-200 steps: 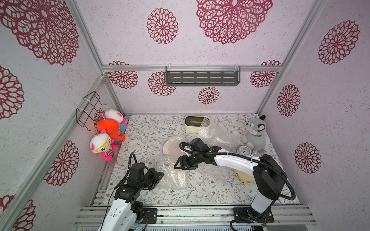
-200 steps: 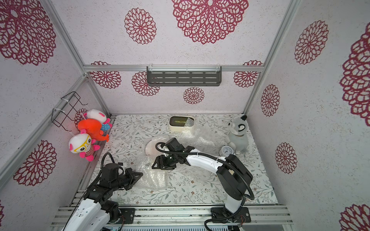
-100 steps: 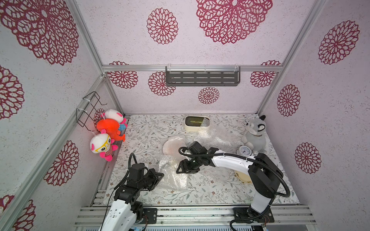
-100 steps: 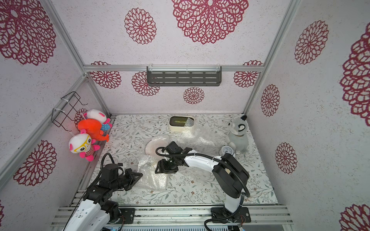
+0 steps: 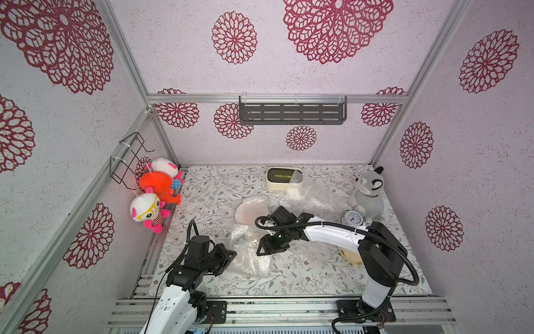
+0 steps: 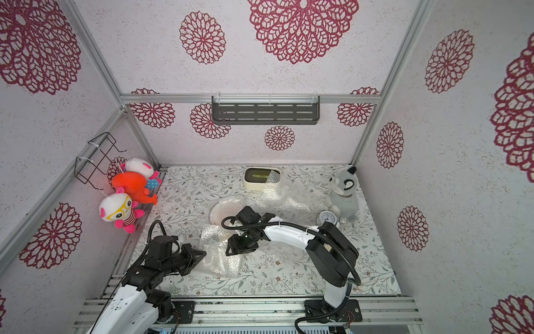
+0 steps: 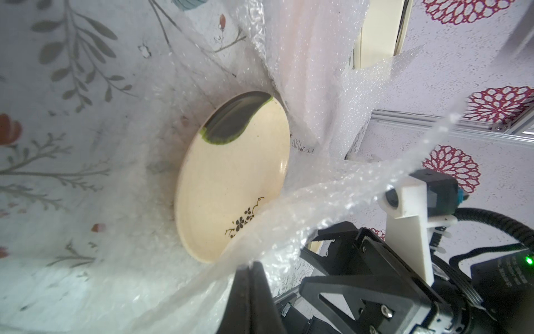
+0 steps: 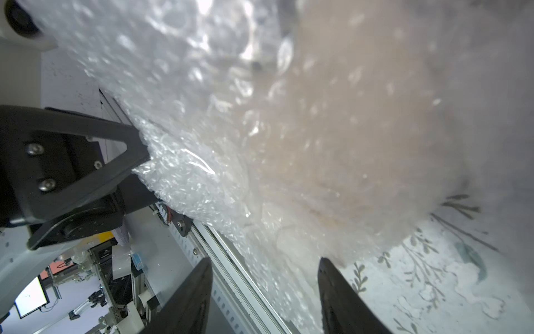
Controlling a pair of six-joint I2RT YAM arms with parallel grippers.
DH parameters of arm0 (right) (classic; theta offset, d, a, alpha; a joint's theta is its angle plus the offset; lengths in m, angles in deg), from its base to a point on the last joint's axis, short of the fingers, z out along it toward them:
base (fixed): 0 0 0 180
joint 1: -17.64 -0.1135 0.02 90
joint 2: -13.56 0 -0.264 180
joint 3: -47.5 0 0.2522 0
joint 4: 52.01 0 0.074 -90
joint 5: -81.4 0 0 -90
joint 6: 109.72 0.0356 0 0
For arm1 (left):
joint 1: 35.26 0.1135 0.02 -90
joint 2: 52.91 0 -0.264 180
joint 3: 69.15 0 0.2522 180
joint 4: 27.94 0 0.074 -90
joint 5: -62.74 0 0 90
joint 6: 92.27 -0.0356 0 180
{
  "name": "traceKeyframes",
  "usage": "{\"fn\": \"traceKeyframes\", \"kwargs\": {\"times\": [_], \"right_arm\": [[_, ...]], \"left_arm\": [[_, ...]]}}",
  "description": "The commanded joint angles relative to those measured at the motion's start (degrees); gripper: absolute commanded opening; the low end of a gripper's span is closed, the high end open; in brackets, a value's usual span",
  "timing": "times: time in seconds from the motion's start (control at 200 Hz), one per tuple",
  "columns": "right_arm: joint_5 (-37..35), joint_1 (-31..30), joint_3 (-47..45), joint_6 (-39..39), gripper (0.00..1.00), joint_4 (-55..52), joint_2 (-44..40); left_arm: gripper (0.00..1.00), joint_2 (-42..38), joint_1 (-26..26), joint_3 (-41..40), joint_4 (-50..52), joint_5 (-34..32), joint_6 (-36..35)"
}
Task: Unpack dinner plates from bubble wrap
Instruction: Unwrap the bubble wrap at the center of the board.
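A robotics lab test cell: aluminium frame [image 5: 277, 99], flower-papered wall panels [image 5: 332, 138], robot arms [image 5: 332, 233] bolted to a near rail [image 5: 289, 307], a monitor [image 8: 30, 297] beyond.

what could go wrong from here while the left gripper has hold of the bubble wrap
1. The left gripper is shut on the bubble wrap while the cream plate lies inside the fold. A hard pull might drag or tip the plate.
2. The right gripper is open right at the wrap over the plate. Closing there may catch only slippery plastic and slip off.
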Motion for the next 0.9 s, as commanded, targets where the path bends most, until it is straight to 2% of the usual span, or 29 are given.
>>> {"fn": "traceKeyframes", "kwargs": {"times": [0.0,0.125,0.39,0.545,0.675,0.836,0.896], "right_arm": [[1.5,0.4,0.6,-4.0,0.59,-3.5,-0.1],[5.3,0.3,-1.2,0.2,0.57,3.5,-0.4],[10.7,0.1,-1.1,1.4,0.45,7.2,0.7],[11.2,-0.1,-3.2,1.3,0.45,7.0,-0.4],[11.3,0.8,-8.2,4.1,0.45,10.8,-3.5],[2.8,3.5,-13.5,7.7,0.53,11.7,-8.8],[1.6,4.6,-15.9,10.2,0.55,14.1,-11.4]], "left_arm": [[0.0,0.6,0.4,1.3,0.1,-0.3,-0.6],[0.0,1.2,0.4,1.7,0.4,-0.4,-0.9],[0.0,1.0,0.6,1.8,0.8,-1.2,-0.7],[0.0,1.7,0.7,2.3,0.1,-1.7,-0.6],[0.0,3.8,0.8,2.3,-1.3,-1.4,-0.9],[0.0,5.2,0.8,2.8,-1.8,-1.3,-1.5],[0.0,5.7,0.8,2.9,-1.8,-1.0,-1.7]]}}
